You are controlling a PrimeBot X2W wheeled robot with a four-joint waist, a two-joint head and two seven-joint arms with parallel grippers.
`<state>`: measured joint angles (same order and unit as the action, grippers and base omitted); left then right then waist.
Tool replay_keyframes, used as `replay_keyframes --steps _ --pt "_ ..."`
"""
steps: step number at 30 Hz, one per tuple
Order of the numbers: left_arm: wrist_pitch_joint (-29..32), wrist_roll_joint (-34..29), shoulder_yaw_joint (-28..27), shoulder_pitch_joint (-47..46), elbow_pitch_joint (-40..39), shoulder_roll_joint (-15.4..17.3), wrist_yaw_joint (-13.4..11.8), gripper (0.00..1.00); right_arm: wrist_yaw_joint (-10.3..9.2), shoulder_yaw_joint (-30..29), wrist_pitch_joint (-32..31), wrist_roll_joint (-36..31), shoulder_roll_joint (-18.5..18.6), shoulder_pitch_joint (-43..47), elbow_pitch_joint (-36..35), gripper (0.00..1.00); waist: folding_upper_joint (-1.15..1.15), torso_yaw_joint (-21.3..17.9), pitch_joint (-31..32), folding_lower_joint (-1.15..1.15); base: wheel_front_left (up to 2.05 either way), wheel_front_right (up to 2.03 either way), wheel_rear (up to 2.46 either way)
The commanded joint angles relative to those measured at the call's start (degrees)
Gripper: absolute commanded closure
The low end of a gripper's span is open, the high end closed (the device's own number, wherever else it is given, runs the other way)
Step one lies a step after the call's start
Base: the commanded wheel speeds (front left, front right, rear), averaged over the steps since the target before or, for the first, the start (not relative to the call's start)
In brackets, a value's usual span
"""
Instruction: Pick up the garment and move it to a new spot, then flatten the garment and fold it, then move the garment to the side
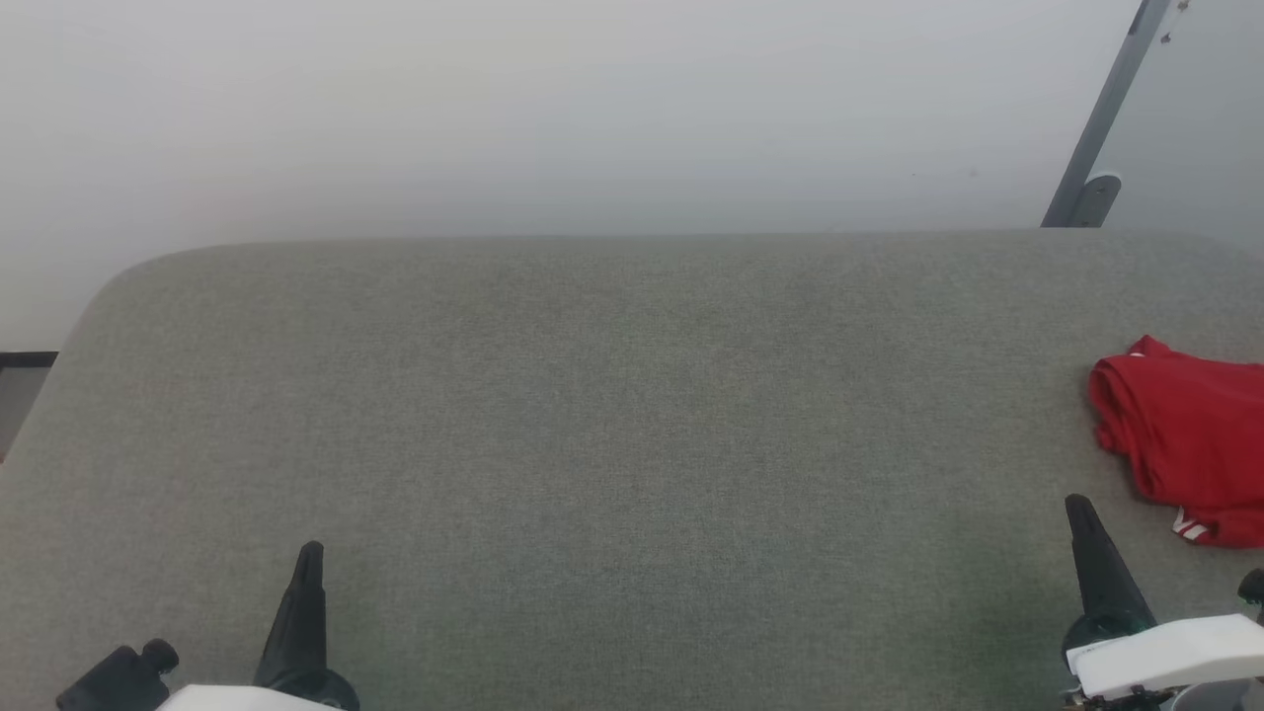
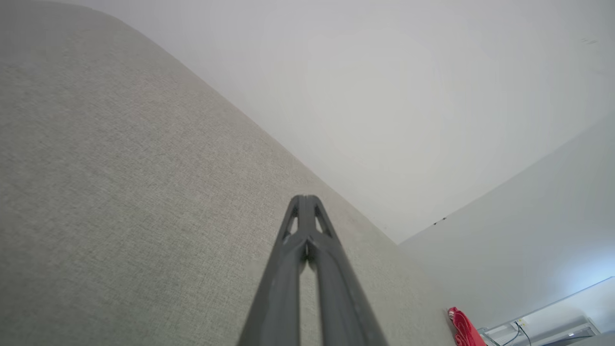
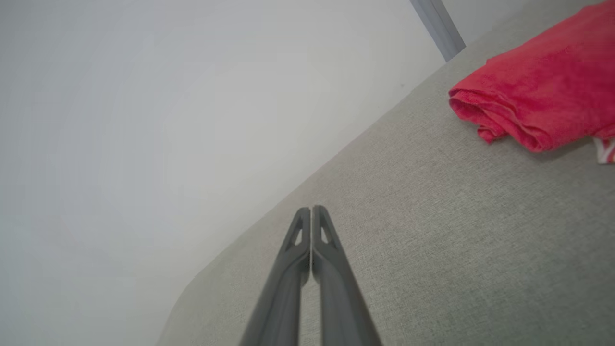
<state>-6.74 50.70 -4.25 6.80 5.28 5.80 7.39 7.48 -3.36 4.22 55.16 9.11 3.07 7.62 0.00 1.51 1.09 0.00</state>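
Red jersey cloth, the garment (image 1: 1185, 439), lies in a compact, folded bundle at the 3 o'clock edge of a grey-green woven tabletop (image 1: 592, 425), partly cut off by the right border of the head view. A strip of white-and-red striped trim peeks out at about 5 o'clock of the bundle.

The left gripper (image 1: 312, 549) rises at 7 o'clock of the head view, its two dark fingers pressed together into a single point and holding nothing, well apart from the garment. The right gripper (image 1: 1078, 506) stands at 5 o'clock, likewise closed tight and empty. Its tip is near the bundle's lower left corner without touching it, and the garment lies at roughly 1 o'clock from that tip.

Seen from the left wrist, the closed fingers reach over bare cloth surface, and the garment is a small red sliver at 4 o'clock, by the bottom edge. From the right wrist, the joined fingers point across the tabletop, with the garment at 2 o'clock, its rolled edge turned toward the camera and resting on the surface.

A grey metal post (image 1: 1101, 118) slants at 1 o'clock of the head view, behind the table's far edge, against a pale wall (image 1: 494, 118). The tabletop's far left corner, at 10 o'clock, is rounded.
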Motion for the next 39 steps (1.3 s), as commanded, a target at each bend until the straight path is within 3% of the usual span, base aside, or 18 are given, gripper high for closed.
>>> replay_keyframes --steps 1,39 --pt "0.38 2.10 -0.08 -1.64 -0.27 0.24 0.06 1.00 0.01 -0.26 -0.44 1.72 0.00 -1.50 -0.31 1.00 0.00 -0.02 -0.02 0.00 0.00 0.00 0.00" --pt "6.62 24.27 -0.30 -7.99 4.55 -0.73 0.11 1.00 0.02 -1.72 -5.98 21.10 -3.25 -6.01 3.27 1.00 0.00 -0.69 -0.58 0.00 0.00 0.00 0.00"
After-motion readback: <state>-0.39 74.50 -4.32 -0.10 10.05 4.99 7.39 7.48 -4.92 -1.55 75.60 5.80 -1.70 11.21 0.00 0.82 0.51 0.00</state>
